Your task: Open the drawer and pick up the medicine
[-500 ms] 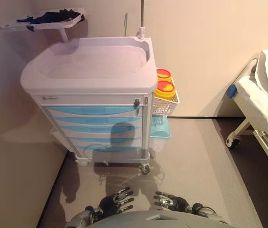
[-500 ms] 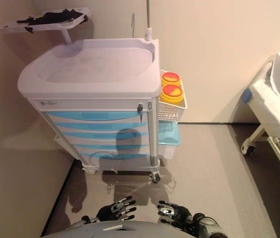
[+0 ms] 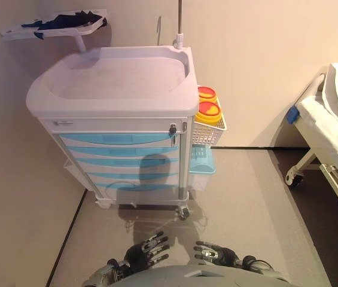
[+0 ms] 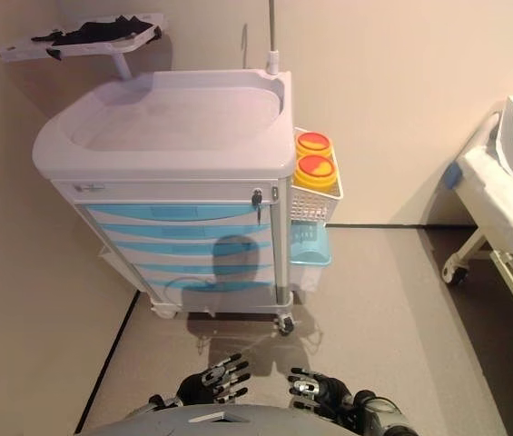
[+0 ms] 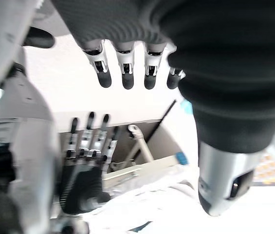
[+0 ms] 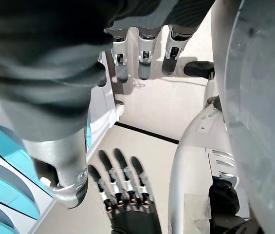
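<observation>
A small label sits on the white strip above the drawers, too small to read. The cart [image 3: 115, 107] stands in the upper left of the left eye view, its left side close to the wall, its pale worktop [image 3: 118, 78] rimmed all round. Below it a stack of blue drawers [image 3: 121, 161] faces the robot, each long axis running left to right, all closed; no medicine shows. A key lock [image 3: 172, 129] sits at the top drawer's right end. A white basket [image 3: 209, 128] with two yellow, red-lidded containers [image 3: 209, 110] hangs on the cart's right side. Open floor [image 3: 240, 197] lies between cart and bed [image 3: 330, 131] at the right edge. The left hand [image 3: 148, 252] and right hand [image 3: 213, 252] hang at bottom centre, well apart from the cart, fingers straight and empty.
</observation>
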Controlling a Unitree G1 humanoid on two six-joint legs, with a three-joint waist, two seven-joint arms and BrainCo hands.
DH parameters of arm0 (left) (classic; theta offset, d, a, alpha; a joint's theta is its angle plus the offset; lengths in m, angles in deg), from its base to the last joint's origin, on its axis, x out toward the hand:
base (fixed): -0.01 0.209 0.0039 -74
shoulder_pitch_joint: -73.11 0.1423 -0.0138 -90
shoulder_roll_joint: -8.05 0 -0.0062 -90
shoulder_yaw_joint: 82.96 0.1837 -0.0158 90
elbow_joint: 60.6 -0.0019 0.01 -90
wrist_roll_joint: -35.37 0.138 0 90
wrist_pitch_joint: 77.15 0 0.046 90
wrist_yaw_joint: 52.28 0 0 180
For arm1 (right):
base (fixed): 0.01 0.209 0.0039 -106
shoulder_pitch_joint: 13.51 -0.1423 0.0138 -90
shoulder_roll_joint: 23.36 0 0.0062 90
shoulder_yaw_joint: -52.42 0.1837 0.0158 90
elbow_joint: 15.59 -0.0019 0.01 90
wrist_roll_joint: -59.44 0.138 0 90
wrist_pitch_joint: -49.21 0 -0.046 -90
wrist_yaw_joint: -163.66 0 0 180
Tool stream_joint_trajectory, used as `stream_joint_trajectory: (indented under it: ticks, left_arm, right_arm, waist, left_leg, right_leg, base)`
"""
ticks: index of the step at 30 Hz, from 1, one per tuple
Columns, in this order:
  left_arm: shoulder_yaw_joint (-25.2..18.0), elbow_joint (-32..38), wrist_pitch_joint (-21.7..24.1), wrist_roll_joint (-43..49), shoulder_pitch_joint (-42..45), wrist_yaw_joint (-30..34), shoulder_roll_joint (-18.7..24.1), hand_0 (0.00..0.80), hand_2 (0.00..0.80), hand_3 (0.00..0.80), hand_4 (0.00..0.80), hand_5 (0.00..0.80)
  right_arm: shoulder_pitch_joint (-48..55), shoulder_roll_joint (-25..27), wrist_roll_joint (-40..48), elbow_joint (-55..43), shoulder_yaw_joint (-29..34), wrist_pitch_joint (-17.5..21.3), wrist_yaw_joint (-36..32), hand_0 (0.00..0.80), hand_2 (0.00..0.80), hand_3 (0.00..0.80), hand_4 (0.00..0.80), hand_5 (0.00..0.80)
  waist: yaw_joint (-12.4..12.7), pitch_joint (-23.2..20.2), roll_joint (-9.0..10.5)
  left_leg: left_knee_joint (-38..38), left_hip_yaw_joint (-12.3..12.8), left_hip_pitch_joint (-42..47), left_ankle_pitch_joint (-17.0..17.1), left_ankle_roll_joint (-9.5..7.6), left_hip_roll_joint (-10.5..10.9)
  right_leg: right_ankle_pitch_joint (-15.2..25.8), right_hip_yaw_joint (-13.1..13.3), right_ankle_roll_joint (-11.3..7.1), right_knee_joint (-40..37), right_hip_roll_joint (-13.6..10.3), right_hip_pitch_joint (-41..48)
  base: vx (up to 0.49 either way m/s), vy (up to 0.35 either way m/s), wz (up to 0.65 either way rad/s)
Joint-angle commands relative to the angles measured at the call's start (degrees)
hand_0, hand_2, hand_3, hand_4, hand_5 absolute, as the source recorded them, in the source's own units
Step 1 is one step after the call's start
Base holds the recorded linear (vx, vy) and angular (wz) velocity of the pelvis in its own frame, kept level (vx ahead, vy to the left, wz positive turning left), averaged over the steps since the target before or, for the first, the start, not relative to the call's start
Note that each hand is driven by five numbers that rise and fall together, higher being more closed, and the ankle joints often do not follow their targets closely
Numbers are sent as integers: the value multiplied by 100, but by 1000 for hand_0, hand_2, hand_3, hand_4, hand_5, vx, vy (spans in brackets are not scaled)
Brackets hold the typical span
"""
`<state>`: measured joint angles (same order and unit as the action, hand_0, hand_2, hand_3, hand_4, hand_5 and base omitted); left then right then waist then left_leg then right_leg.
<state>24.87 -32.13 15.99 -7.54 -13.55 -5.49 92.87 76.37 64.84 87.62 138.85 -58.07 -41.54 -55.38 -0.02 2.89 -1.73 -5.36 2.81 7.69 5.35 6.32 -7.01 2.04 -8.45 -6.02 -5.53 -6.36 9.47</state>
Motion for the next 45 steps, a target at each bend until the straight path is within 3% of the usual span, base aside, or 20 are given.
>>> stream_joint_trajectory:
  ticks: [1,4,11,16,19,25,34,45]
  left_arm:
    - [-160,-39,320,-328,-457,397,-145,0,0,0,0,0]
    - [-218,3,331,-526,-408,458,-155,0,0,0,0,0]
    - [-403,-34,-106,-699,-350,742,-203,0,0,0,0,0]
    - [-496,-153,-137,-827,-379,190,-190,0,0,0,0,0]
    - [-566,-172,-11,-897,-403,127,-160,0,0,0,0,0]
    - [-575,-2,-263,-1287,-673,183,-134,0,0,0,0,0]
    - [-901,327,-937,-2832,-942,152,-272,0,0,0,0,0]
    - [-1440,718,-1177,-4953,-1714,303,-193,0,0,0,0,0]
  right_arm:
    - [-257,-261,201,225,14,35,-196,0,0,0,0,0]
    - [-237,-268,206,216,42,2,-209,0,0,0,0,0]
    - [-198,-285,147,234,95,-12,-268,0,0,0,0,0]
    - [-178,-282,291,236,147,-33,-241,0,0,0,0,0]
    - [-180,-261,444,181,185,-27,-225,0,0,0,0,0]
    - [-275,-205,759,-173,129,25,-153,0,0,0,0,0]
    - [-228,-121,916,-895,188,53,131,0,0,0,0,0]
    - [-178,138,718,-1570,-19,-161,286,0,0,0,0,0]
  waist:
    - [137,356,230]
    - [154,364,242]
    - [180,404,272]
    - [175,502,268]
    - [147,650,287]
    - [154,1263,320]
    - [43,1852,382]
    - [-240,2159,564]
  left_leg:
    - [92,82,152,-553,-384,462]
    - [90,67,158,-558,-392,473]
    - [96,52,135,-560,-401,483]
    - [140,7,101,-549,-408,456]
    - [484,34,-81,-629,-428,411]
    - [1420,-107,-854,-853,-578,503]
    - [2382,-3,-2008,-981,-623,583]
    - [3331,125,-3160,-1283,-749,640]
  right_leg:
    - [-82,-226,93,269,-46,-84]
    - [-82,-238,97,270,-47,-73]
    - [-86,-261,91,293,-67,-84]
    - [-170,-247,77,497,-131,-140]
    - [-358,-213,124,956,-178,-337]
    - [-698,-137,289,2059,-194,-1188]
    - [-734,67,338,2836,-260,-2347]
    - [-698,511,350,3442,-98,-3587]
  base:
    - [0,0,0]
    - [0,0,0]
    - [14,2,0]
    - [66,33,1]
    - [33,43,1]
    - [-70,36,7]
    - [-38,68,1]
    - [27,106,-10]
